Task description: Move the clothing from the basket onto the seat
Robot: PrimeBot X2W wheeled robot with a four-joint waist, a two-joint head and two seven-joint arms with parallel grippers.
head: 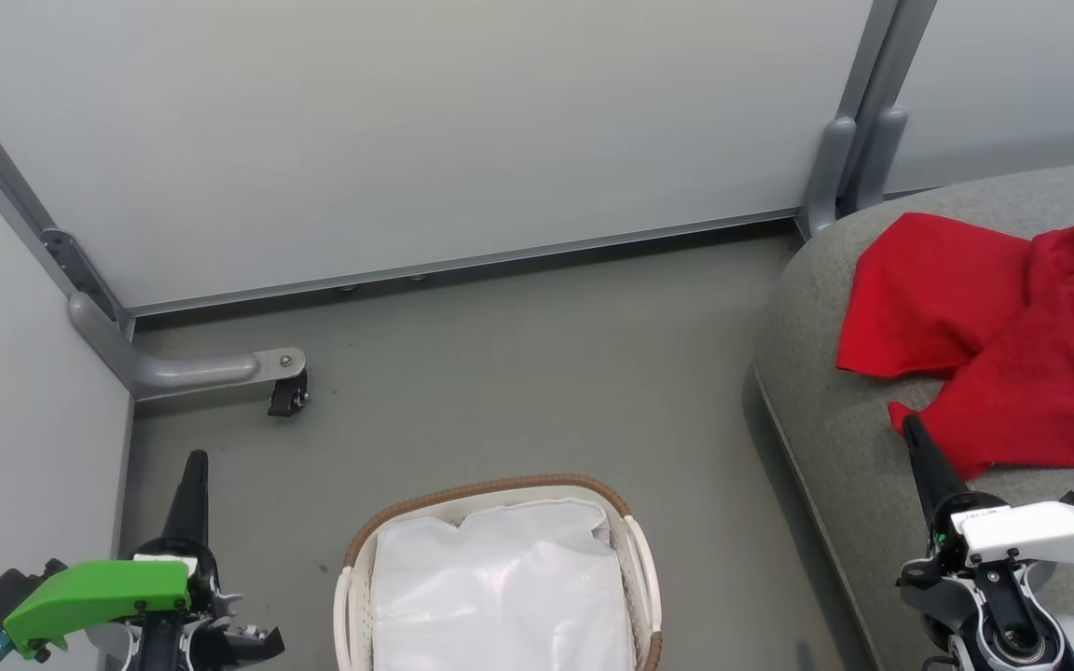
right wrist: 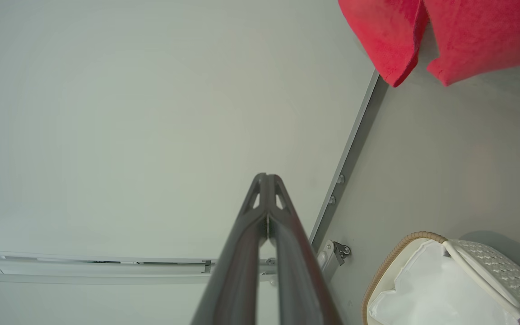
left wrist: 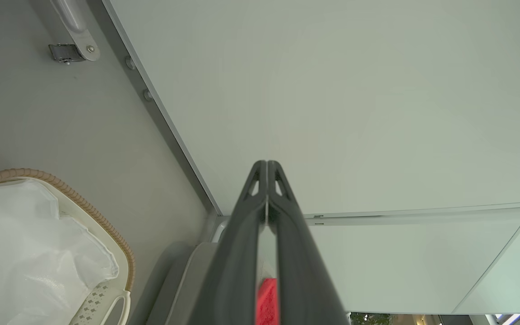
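Note:
Red clothing with a bit of white trim lies spread on the grey seat at the right; its hanging edges show in the right wrist view. The white basket with a brown woven rim stands on the floor at bottom centre, holding a white liner sheet. My left gripper is shut and empty at the lower left, left of the basket. At the lower right my right gripper is shut and empty, its tip by the clothing's lower edge. The fingertips meet in the left wrist view and the right wrist view.
Pale partition panels close off the back and left. A grey metal foot with a caster sticks out on the floor at the left. Another post base stands by the seat's far corner. Grey floor lies between basket and wall.

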